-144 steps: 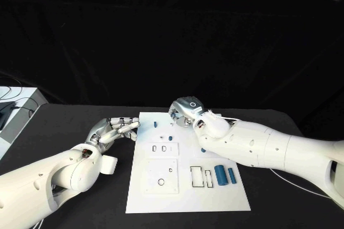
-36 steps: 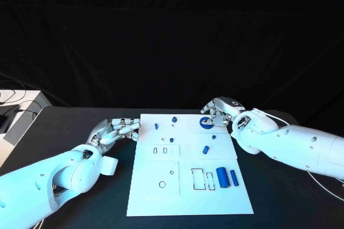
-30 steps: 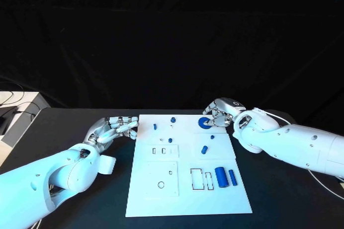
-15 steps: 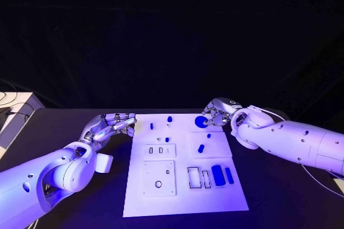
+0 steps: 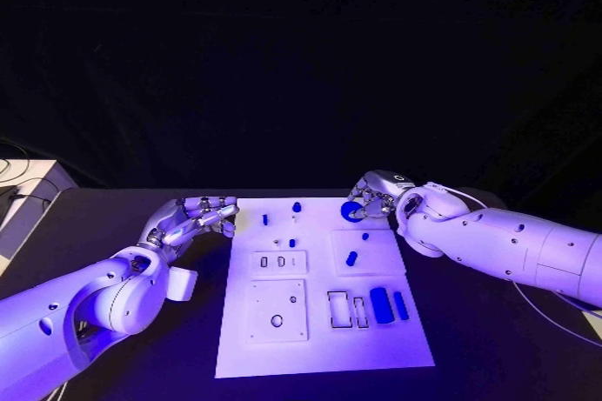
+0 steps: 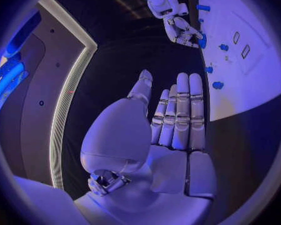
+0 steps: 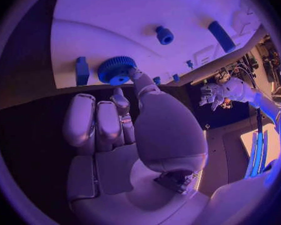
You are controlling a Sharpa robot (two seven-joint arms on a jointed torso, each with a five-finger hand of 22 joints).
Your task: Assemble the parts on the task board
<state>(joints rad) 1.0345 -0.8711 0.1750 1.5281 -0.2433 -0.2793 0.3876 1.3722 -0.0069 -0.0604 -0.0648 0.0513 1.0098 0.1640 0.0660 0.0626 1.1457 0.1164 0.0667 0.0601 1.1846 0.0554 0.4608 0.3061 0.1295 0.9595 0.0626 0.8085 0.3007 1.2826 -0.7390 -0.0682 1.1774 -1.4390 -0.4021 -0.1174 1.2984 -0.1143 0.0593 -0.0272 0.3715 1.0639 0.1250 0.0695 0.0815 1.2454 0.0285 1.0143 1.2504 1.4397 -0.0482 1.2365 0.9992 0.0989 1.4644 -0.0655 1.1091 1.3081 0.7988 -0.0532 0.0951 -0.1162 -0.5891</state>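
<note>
The white task board (image 5: 324,349) lies in the middle of the black table. A blue gear (image 5: 351,210) sits at its far right corner. My right hand (image 5: 377,195) pinches this gear (image 7: 117,70) between thumb and a finger, the other fingers curled beside it. My left hand (image 5: 195,218) hovers by the board's far left corner, holding nothing, fingers straight and side by side (image 6: 175,127). Small blue pegs (image 5: 296,207) stand near the far edge. A short blue piece (image 5: 351,258) lies mid-board, and two blue cylinders (image 5: 380,305) lie at the right.
Two white inset plates (image 5: 277,310) with holes sit on the board's left half, and narrow slots (image 5: 338,307) lie next to the cylinders. A white box (image 5: 25,179) stands at the table's far left. A thin cable (image 5: 552,318) runs beside my right arm.
Since the earliest frame my right hand has moved right along the board's far edge to the corner, where the gear now sits. Over the last second both hands keep their places.
</note>
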